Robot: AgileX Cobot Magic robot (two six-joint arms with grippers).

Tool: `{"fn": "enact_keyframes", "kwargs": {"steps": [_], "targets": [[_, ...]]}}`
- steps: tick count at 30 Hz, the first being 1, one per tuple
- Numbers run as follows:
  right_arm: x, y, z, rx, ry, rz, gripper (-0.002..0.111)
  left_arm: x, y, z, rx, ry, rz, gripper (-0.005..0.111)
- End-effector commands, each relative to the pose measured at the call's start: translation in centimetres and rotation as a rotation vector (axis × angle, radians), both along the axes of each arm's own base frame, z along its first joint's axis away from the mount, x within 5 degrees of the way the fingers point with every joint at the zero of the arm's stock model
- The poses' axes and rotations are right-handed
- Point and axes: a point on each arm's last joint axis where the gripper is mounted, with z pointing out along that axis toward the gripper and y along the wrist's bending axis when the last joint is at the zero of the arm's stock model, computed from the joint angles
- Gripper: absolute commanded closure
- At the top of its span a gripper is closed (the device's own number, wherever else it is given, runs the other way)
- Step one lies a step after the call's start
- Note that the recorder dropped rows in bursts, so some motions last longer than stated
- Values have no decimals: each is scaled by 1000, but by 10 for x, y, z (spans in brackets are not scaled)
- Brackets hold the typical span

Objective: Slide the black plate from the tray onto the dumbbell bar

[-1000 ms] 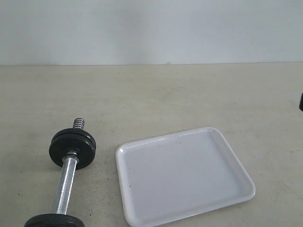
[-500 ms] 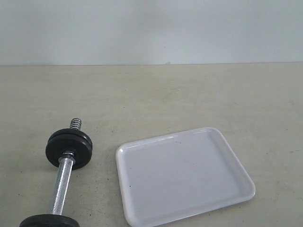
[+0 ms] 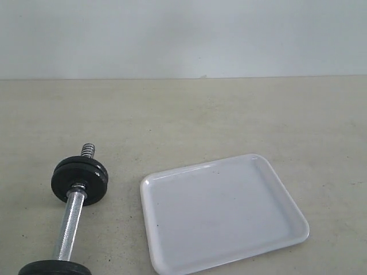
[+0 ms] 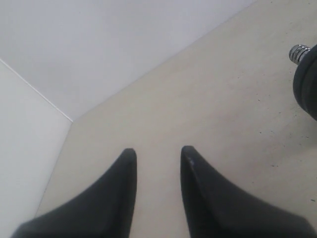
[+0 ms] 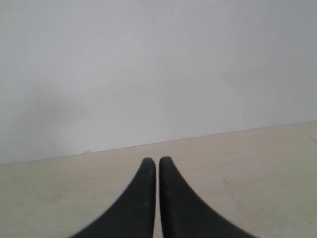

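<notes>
Tray (image 3: 223,212) bare, black plate (image 3: 79,180) threaded on the dumbbell bar (image 3: 70,223), looks finished: left gripper (image 4: 158,149) jaws apart and empty, right gripper (image 5: 157,159) jaws together, only a retreat remains.

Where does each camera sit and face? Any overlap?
Exterior: off the arms, looks down across the table at the tray and bar; no arm shows.
Left wrist: behind the open left gripper, facing table and wall.
Right wrist: behind the shut right gripper, facing the wall.
Shared: exterior and left wrist both show the bar's plate.
</notes>
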Motion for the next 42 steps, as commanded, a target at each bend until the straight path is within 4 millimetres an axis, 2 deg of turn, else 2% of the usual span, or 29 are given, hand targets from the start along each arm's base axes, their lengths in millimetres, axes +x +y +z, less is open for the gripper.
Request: {"fn": "enact_keyframes", "kwargs": {"steps": [1,6,12,19,23,29,34,39,42], "targets": [[0,0,-1,-5,-2,-4,107,0,1,0,4,-10,9,79],[0,0,-1,48,2,2,107,0,1,0,4,-10,9,79],[0,-2,1,252,-22,0,107,0,1,0,4,-10,9,79],[0,-2,1,83,-22,-13,107,0,1,0,4,-10,9,79],[0,-2,0,55,-11,-16,107,0,1,0,4,-10,9,79],[-1,-3,-18,-36,187,-33,107,0,1,0,4,-8,8,79],[-1,-3,-17,-34,173,-31,107,0,1,0,4,-8,8,79],[-3,-2,-29,-18,306,-28,107,0,1,0,4,-8,8,79],[-3,-3,-28,-19,301,-37,107,0,1,0,4,-10,9,79]]}}
